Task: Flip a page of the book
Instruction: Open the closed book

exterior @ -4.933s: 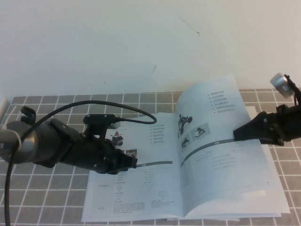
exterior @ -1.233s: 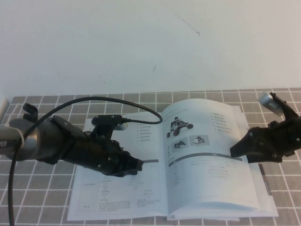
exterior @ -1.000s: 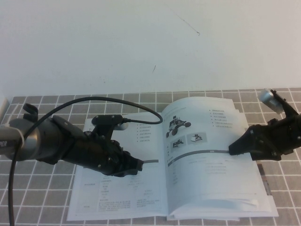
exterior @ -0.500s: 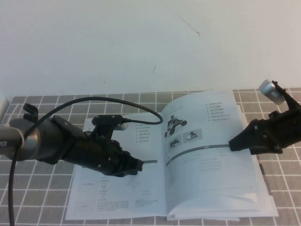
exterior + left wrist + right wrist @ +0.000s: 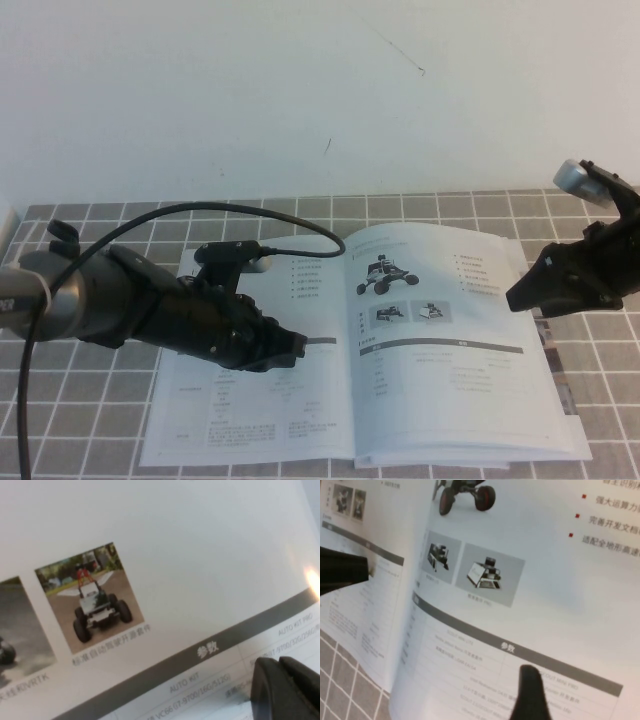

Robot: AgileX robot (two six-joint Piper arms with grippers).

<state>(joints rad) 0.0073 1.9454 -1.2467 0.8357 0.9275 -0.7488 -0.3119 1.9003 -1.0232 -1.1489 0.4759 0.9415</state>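
1. Nearest, the book (image 5: 360,400) lies open on the grey tiled mat (image 5: 80,440), between the two grippers.
2. Next, the left gripper (image 5: 290,352) rests with its tip on the left-hand leaf, just beside the dark header bar (image 5: 165,667) of a table; its fingers look pressed together.
3. Beyond that tip, toward the right gripper, lies the page (image 5: 450,350). It shows the black-red wheeled robot (image 5: 382,277) above two small photos and bows up from the spine.
4. Farther right, the right gripper (image 5: 515,297) hangs at the outer edge of the page. It holds nothing; its fingers are apart.
5. Behind everything stands the white wall (image 5: 300,90).
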